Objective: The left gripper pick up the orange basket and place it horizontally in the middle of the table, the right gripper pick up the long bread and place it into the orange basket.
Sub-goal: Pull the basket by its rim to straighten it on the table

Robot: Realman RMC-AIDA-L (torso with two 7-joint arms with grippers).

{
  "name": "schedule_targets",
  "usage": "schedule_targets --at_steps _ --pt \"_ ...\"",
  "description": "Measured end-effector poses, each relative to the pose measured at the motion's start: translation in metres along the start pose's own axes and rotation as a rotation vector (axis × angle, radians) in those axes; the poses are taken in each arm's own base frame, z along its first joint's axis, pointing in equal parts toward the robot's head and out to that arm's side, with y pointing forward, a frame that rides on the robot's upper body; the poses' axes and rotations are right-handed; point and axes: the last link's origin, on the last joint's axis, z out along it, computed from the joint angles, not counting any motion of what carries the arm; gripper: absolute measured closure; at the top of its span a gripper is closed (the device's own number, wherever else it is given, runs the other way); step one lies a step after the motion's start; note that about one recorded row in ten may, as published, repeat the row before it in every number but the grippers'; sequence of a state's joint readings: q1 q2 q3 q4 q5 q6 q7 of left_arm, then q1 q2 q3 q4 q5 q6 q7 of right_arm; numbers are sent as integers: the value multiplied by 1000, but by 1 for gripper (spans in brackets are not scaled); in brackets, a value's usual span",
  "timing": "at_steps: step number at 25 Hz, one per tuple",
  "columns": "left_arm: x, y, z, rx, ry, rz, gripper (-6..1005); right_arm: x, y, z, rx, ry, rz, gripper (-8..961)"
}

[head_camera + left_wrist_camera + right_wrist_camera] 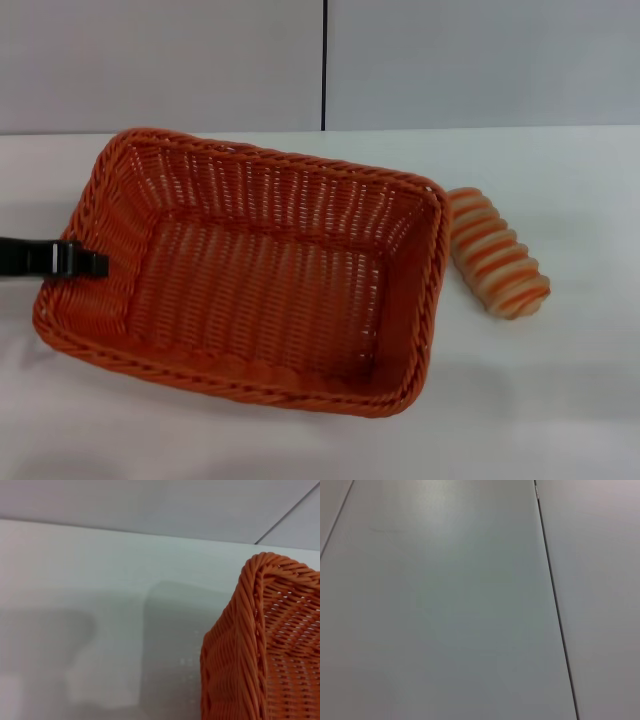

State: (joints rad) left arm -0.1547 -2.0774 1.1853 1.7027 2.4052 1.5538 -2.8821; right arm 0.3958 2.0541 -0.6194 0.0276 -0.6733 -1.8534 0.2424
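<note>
A: Nearest the robot, what is there?

B: Bare white table [300,445]. Just beyond it sits the orange basket [250,280], lying across the middle of the table and slightly skewed, open side up, nothing inside.

A: And the left gripper?

B: The left gripper [88,263] reaches in from the left side and meets the basket's left short wall at the braided rim. One black finger lies over the rim, inside the basket. It looks closed on that wall, though the outer finger is hidden. The left wrist view shows only a basket corner [265,645] over the table.

A: The bread?

B: The long bread [497,253] lies on the table just right of the basket, right up against its rim.

A: The right gripper?

B: Out of sight; its wrist camera shows only grey wall panels [445,605].
</note>
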Motion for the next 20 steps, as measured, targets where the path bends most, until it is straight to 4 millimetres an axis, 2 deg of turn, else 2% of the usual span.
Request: schedule_targets --at_steps 3,8,20 --pt "-12 -2 0 -20 7 -29 845 0 0 0 -2 1 -1 393" --pt "-20 0 3 -44 4 -41 830 0 0 -2 0 3 -1 393" --pt "-23 -2 8 -66 -14 -60 784 -1 -2 -3 1 4 -6 395"
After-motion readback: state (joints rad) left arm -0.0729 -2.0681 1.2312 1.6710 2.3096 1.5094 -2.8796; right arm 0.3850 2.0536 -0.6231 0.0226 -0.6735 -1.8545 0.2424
